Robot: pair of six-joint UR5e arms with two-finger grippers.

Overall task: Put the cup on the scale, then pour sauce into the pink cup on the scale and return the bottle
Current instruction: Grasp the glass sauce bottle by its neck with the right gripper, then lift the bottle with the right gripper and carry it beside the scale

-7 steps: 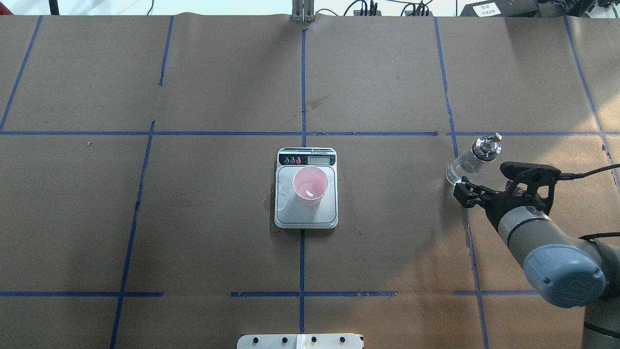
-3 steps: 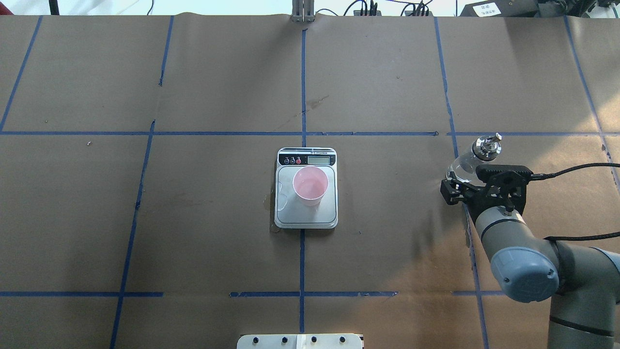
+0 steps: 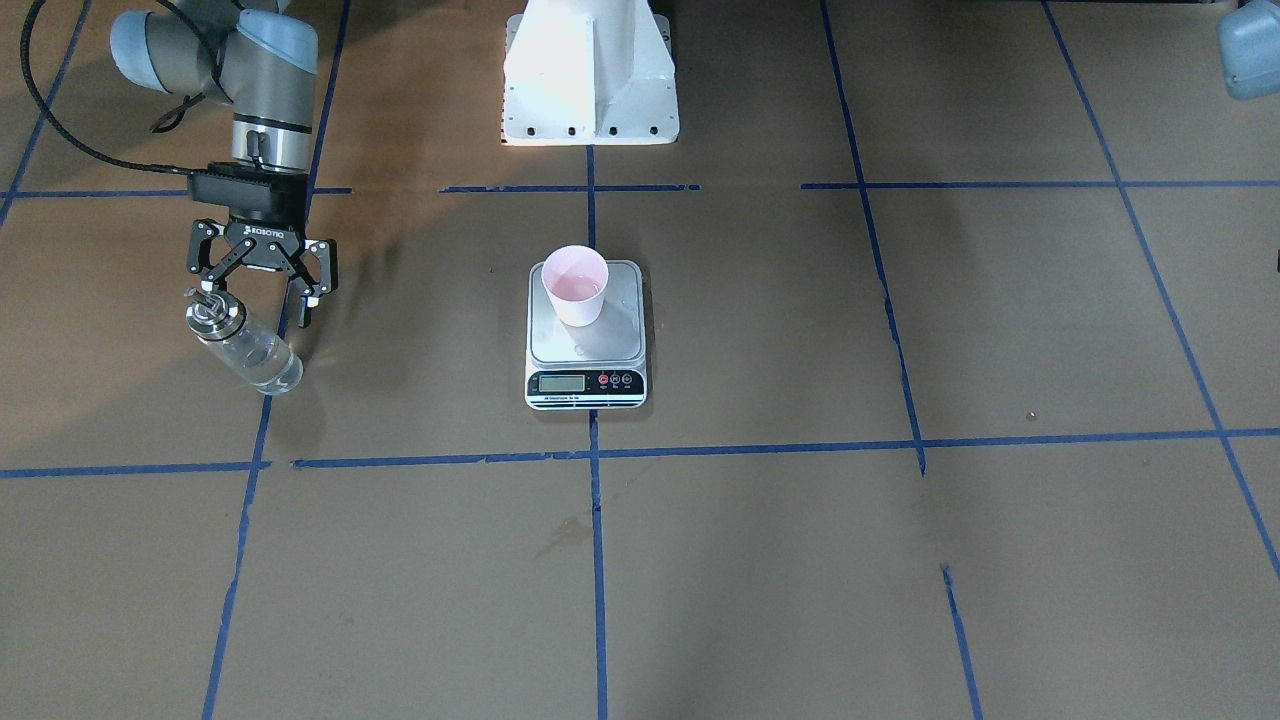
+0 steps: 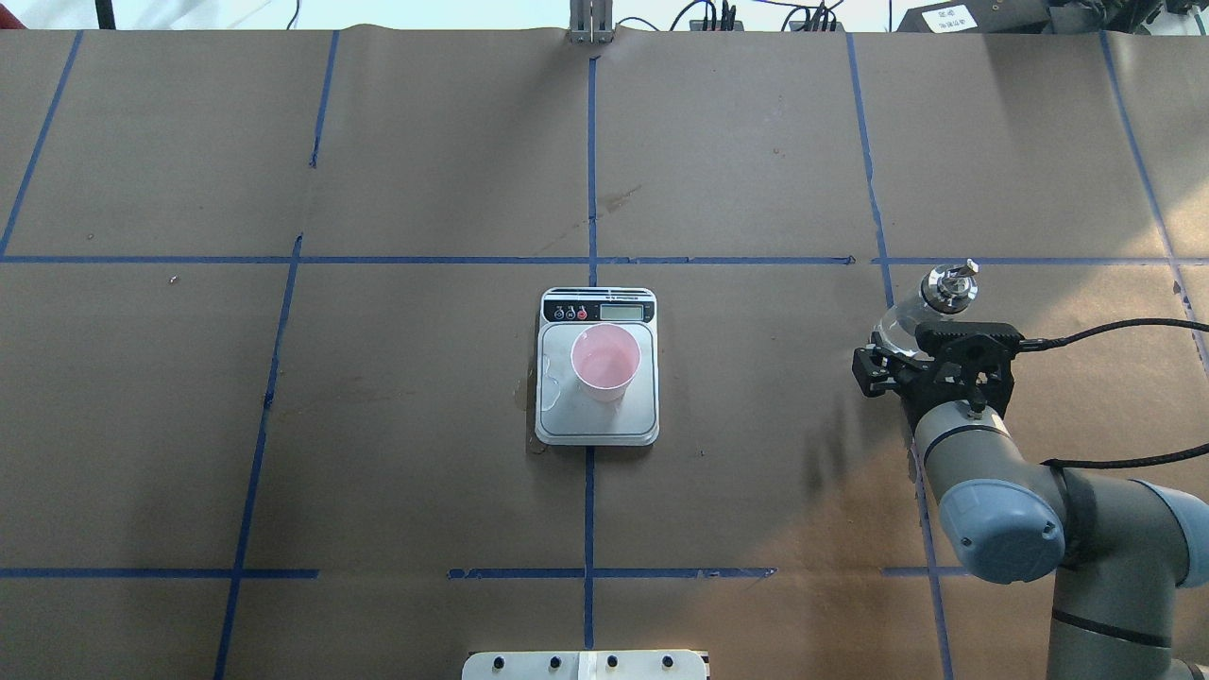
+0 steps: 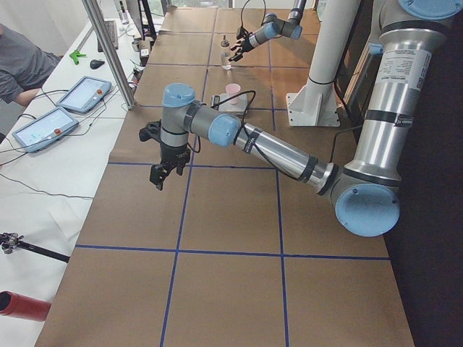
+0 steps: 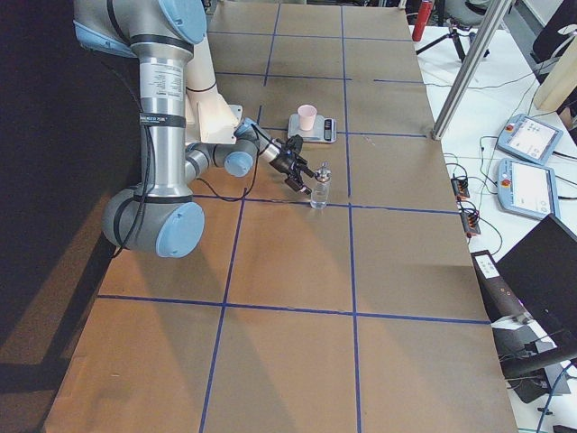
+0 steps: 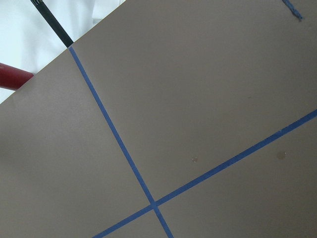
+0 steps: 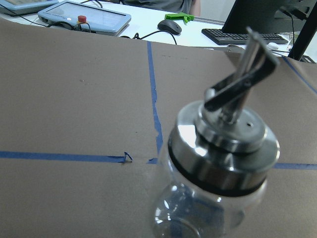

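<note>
At 3 o'clock from the scale [image 4: 597, 427] in the overhead view, the right gripper [image 3: 255, 300] hangs low over the counter [image 4: 378, 425]. Its forearm comes in from about 5 o'clock and the wrist turns the jaws toward 12 o'clock. The jaws stand spread wide and grip nothing. The bottle [image 3: 245, 350] stands upright on the counter just beyond them. One fingertip [image 3: 205, 297] sits close by the bottle's top, probably apart from it, though no view settles that.

The cup [image 3: 575, 285] stands on the scale's platform, toward the 12 o'clock end in the front-facing view.

From overhead, the wrist's camera bracket [image 4: 973, 335] covers the bottle's lower half and one finger. In the right wrist view the collar [image 8: 223, 148] and spout [image 8: 247, 69] loom right of centre, blurred, with the base cut off. The sauce is hard to make out through the glass.

The left gripper [image 5: 163, 177] shows only in the left side view, pointing down over the counter on an outstretched arm. Whether its jaws are apart or together cannot be told. Its wrist camera sees counter and crossing blue tape [image 7: 124, 153].
</note>
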